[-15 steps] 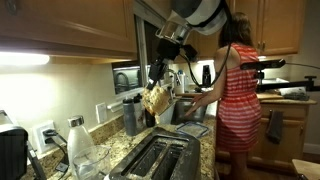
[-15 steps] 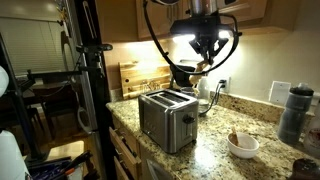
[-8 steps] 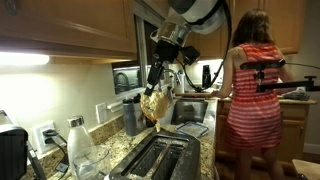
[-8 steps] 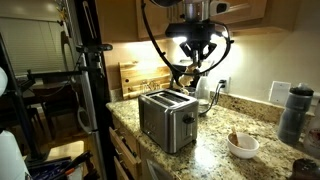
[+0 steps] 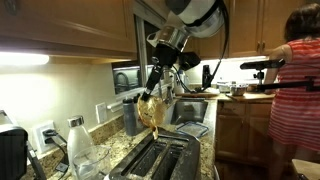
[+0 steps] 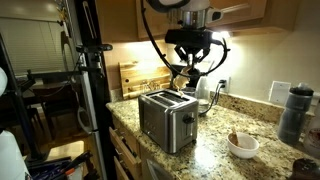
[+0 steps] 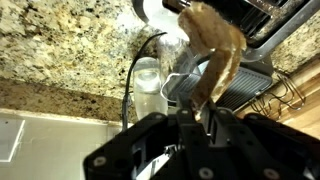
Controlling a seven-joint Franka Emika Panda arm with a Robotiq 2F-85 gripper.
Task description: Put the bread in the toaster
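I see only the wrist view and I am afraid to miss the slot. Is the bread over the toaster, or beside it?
Observer: In an exterior view the bread hangs over one end of the toaster, above it and not touching.
Operator: Are the slots free?
Observer: Both slots look empty.
Operator: Is somebody close to the arm?
Observer: A person in a red striped dress stands at the far counter, away from the toaster.
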